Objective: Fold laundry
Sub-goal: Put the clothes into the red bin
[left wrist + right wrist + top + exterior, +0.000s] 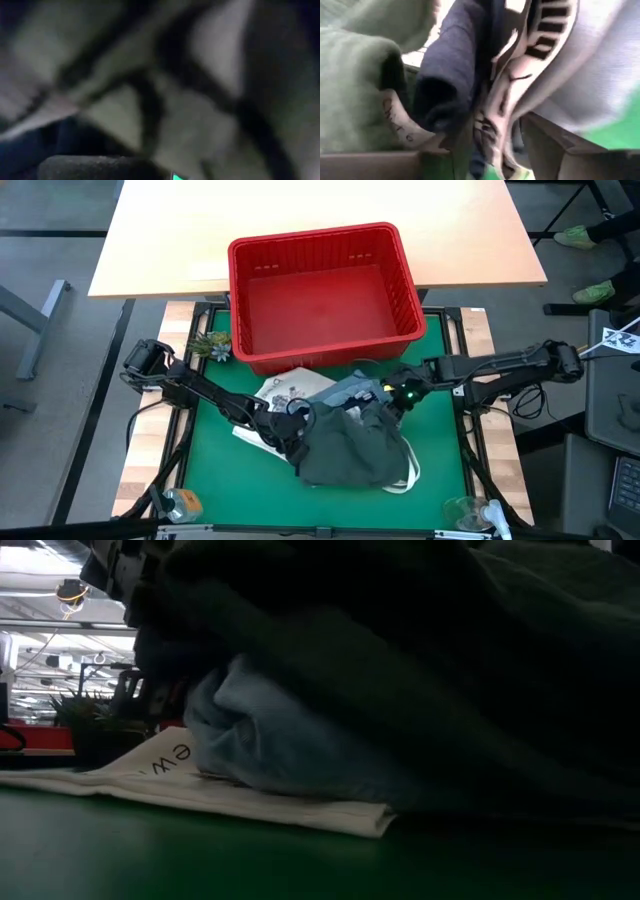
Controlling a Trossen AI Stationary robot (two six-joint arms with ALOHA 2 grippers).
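Laundry (pixel 350 438) lay heaped between my tools; left tool (pixel 283 426) touched nearest, its spread indiscernible, the right tool partly open.

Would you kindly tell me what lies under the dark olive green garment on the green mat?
Light blue denim and a white printed piece poke out from beneath the olive garment. Whatever else lies under it is covered.

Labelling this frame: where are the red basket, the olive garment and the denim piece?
red basket (pixel 408 280): high view, right wall.
olive garment (pixel 350 450): high view, middle of heap.
denim piece (pixel 270 740): low view, pale fold.
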